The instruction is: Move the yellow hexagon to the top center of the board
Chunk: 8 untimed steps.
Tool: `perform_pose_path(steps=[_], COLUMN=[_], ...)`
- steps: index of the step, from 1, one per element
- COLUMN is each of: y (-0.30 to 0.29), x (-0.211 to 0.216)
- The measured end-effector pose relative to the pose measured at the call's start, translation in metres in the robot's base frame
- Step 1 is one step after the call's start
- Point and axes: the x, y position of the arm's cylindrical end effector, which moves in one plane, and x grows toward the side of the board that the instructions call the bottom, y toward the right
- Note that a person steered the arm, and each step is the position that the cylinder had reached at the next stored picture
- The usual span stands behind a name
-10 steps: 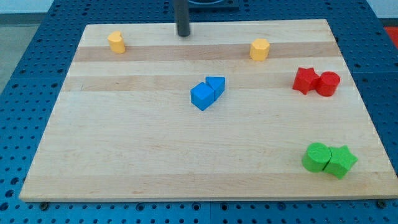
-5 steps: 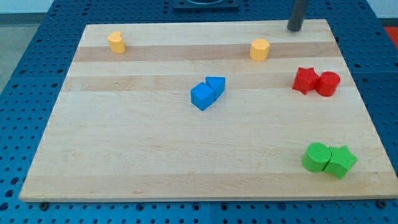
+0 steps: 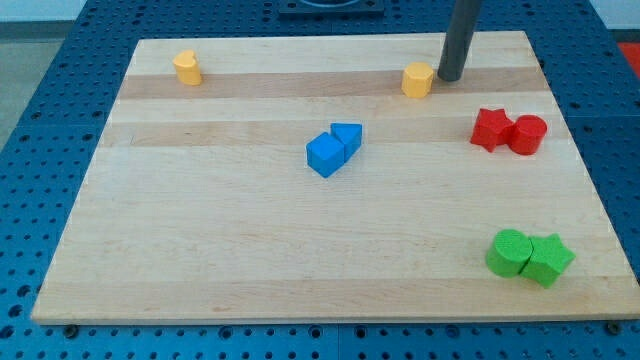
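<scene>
Here, we see our tip [image 3: 449, 78] set down just beside the yellow hexagon [image 3: 418, 79], on that block's right in the view, close enough that we cannot tell whether the two touch. The hexagon sits near the view's top, right of the middle of the wooden board [image 3: 250, 250] on the counter. We carry no gripper (the arm ends in a plain dark rod), so there is nothing spread or pinching. A yellow heart-shaped block stands far off at the top left. Near the middle, a blue cube [image 3: 324, 155] touches a blue triangular block [image 3: 347, 136]. At the right edge a red star-like block [image 3: 491, 129] presses against a red cylinder [image 3: 528, 134]. At the bottom right a green cylinder [image 3: 509, 251] touches a green star-like block [image 3: 549, 260].
</scene>
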Motion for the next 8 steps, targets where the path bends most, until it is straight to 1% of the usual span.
perform_pose_path(steps=[3, 4, 5, 7, 8], y=[-0.042, -0.022, -0.014, -0.016, -0.026], x=[0.001, 0.000, 0.013, 0.040, 0.041])
